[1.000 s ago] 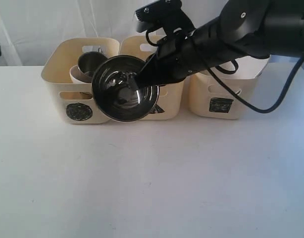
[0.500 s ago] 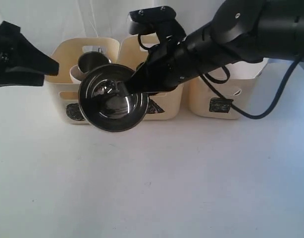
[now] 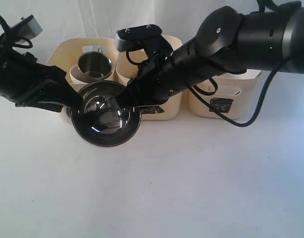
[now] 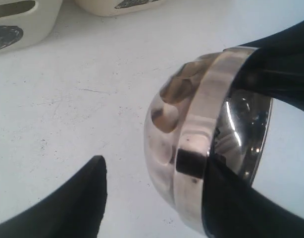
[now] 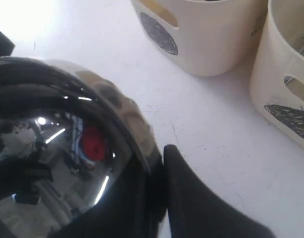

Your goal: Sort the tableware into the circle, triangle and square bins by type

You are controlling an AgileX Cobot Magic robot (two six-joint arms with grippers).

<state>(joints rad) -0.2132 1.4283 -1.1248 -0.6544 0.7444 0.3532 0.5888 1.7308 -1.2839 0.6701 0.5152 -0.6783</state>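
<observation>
From the exterior view, the steel bowl [image 3: 106,121] hangs tilted just before the circle bin [image 3: 60,54] — light, stiff and slick, so its thin rim is the best hold. My right pincer [image 3: 121,99] is clenched on that rim.

In the left wrist view, my left pincer [image 4: 152,173] is spread wide, the bowl's wall between its fingers — not yet pinching.

The right wrist view shows the grip over the rim.

The right gripper [image 3: 124,98] has carried the steel bowl [image 3: 105,124] lower and toward the table's left edge, from the middle bin [image 3: 173,104] to the circle bin [image 3: 63,49]. The left gripper [image 3: 77,105] has entered, spread wide, and straddles the bowl's rim.
</observation>
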